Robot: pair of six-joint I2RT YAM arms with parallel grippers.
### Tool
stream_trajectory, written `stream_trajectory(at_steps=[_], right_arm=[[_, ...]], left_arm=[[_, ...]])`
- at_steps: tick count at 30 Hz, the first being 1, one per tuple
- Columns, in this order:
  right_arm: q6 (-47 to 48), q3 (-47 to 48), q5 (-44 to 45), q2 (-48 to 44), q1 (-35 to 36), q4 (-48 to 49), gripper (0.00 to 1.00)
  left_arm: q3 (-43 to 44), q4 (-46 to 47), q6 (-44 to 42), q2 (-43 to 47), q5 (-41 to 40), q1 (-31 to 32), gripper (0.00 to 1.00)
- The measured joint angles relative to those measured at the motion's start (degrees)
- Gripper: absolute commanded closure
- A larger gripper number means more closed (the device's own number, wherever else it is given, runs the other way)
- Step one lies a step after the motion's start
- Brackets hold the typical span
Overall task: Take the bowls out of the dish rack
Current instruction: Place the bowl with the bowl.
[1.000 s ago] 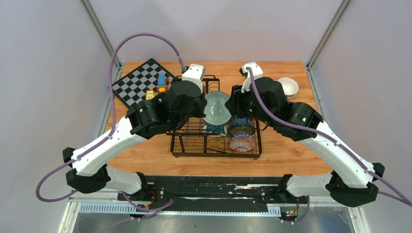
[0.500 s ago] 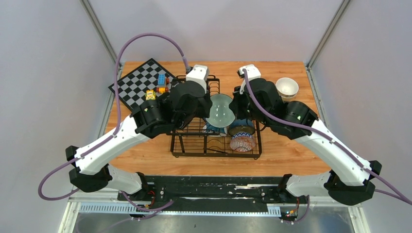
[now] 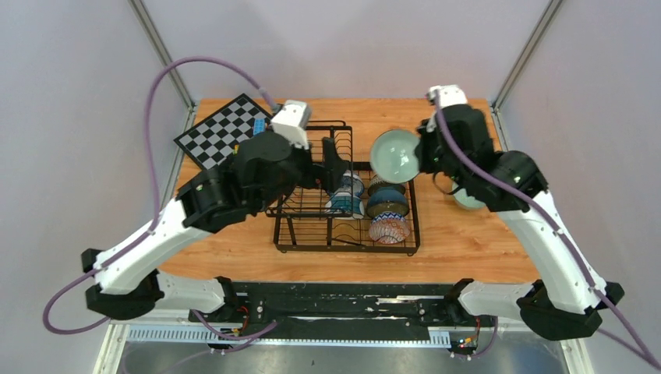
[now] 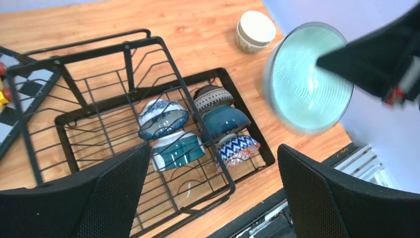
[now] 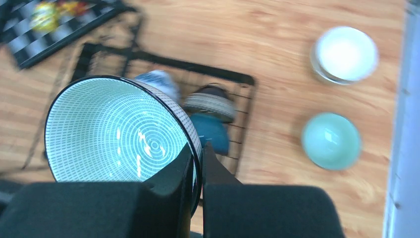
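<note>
My right gripper (image 5: 198,158) is shut on the rim of a pale teal ringed bowl (image 5: 119,131), held on edge in the air over the dish rack's far right corner (image 3: 395,154). The black wire dish rack (image 3: 284,234) holds several bowls: blue-white (image 4: 162,118), teal (image 4: 178,148), brown-banded (image 4: 213,98), dark blue (image 4: 225,121) and red-blue patterned (image 4: 237,148). My left gripper (image 4: 213,198) hangs open and empty above the rack's middle (image 3: 331,160). A white bowl (image 5: 345,53) and a mint bowl (image 5: 330,140) sit on the table right of the rack.
A chessboard (image 3: 222,128) with small toy blocks (image 3: 259,125) lies at the far left of the wooden table (image 3: 468,249). The right arm hides the white bowl in the top view. Grey walls close in both sides.
The left gripper opened, let go of the ringed bowl and rose a little. The right gripper shut on its rim and carried it to the right.
</note>
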State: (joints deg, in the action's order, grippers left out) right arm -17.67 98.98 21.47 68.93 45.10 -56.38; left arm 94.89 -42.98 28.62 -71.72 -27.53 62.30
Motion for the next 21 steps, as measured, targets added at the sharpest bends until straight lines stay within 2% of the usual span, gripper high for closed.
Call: stream_trajectory(at_steps=[4,9,14,21], right_arm=[[-0.44,-3.69,-0.44,-3.43,-15.74,-0.31,1.00],[-5.95,-19.98,-2.51,-10.27,-31.47,2.21,1.00],[-13.31,-34.32,-4.31,-13.31,-42.29,7.98,1.00],[-18.16,-39.71,-5.66,-10.86,-53.55,15.58,1.00]], left_arm=[[-9.81,5.97,-1.44,11.23,-1.75,0.00,0.00],[-18.93,9.97,-2.89,21.88,-5.60,0.00,0.00],[-24.76,13.38,-3.82,26.16,-7.54,0.00,0.00],[-30.67,15.02,-3.74,28.13,-7.08,0.00,0.00]])
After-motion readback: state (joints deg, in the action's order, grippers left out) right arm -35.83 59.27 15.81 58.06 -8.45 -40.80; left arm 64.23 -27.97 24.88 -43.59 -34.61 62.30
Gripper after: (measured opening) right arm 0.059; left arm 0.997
